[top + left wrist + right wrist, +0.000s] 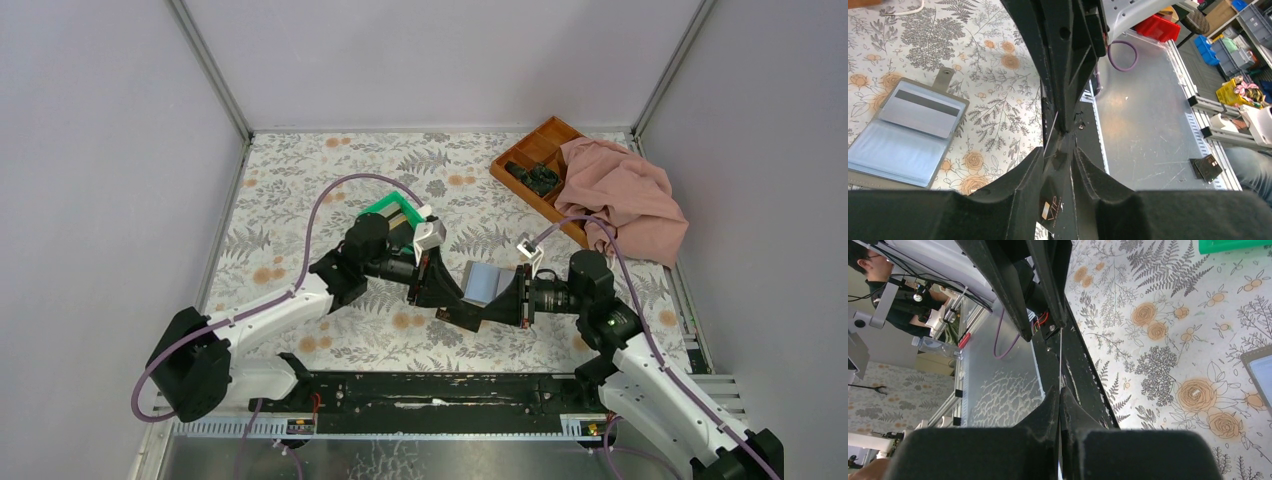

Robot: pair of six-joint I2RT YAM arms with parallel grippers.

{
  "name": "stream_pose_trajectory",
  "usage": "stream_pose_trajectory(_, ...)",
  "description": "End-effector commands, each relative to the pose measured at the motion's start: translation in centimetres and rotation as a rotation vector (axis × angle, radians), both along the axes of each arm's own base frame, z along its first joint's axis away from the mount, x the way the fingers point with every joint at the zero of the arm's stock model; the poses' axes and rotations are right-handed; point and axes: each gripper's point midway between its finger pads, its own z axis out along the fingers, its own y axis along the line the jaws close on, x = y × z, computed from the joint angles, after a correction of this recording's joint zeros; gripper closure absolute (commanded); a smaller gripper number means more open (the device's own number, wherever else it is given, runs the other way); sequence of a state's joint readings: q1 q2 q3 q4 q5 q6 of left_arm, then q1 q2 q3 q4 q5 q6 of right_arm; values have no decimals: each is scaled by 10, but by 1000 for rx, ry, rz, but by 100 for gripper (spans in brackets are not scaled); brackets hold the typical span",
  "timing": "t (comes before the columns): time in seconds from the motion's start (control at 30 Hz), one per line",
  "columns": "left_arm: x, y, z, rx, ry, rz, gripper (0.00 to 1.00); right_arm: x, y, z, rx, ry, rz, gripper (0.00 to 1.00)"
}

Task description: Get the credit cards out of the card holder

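Observation:
The card holder (485,283) lies open on the floral cloth, pale blue-grey; in the left wrist view (893,150) a grey credit card with a dark stripe (923,112) sits in it. My two grippers meet tip to tip just in front of it. My right gripper (484,314) (1060,392) is shut on a black credit card marked VIP (1057,202), seen edge-on in the right wrist view (1060,355). My left gripper (452,308) (1058,155) has its jaws apart around the same card, which leans between them above the table's near edge.
A green bin (393,210) stands behind the left arm. An orange-brown compartment tray (528,158) with dark items sits at the back right, partly under a pink cloth (628,195). The black base rail (420,390) runs along the near edge.

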State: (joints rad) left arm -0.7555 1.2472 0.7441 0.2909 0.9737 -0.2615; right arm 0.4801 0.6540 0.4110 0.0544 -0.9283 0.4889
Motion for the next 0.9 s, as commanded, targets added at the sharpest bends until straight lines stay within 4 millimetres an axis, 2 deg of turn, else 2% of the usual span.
stream_pose_trajectory(0.0, -13, 2, -5, 6, -4, -70, 68, 0, 3, 11, 5, -43, 19, 100)
stream_pose_trajectory(0.17, -18, 1, -14, 21, 20, -103, 74, 1, 3, 14, 4, -54, 17, 100)
stream_pose_trajectory(0.5, -23, 1, -20, 41, 19, -113, 72, 2, 5, 21, 2, -69, 27, 100)
stream_pose_trajectory(0.67, -22, 0, -20, 42, 19, -114, 80, 1, 5, 18, -1, -62, 31, 100)
stream_pose_trajectory(0.87, -21, -2, -16, 39, 17, -118, 77, -2, 9, 11, -17, -36, 57, 100)
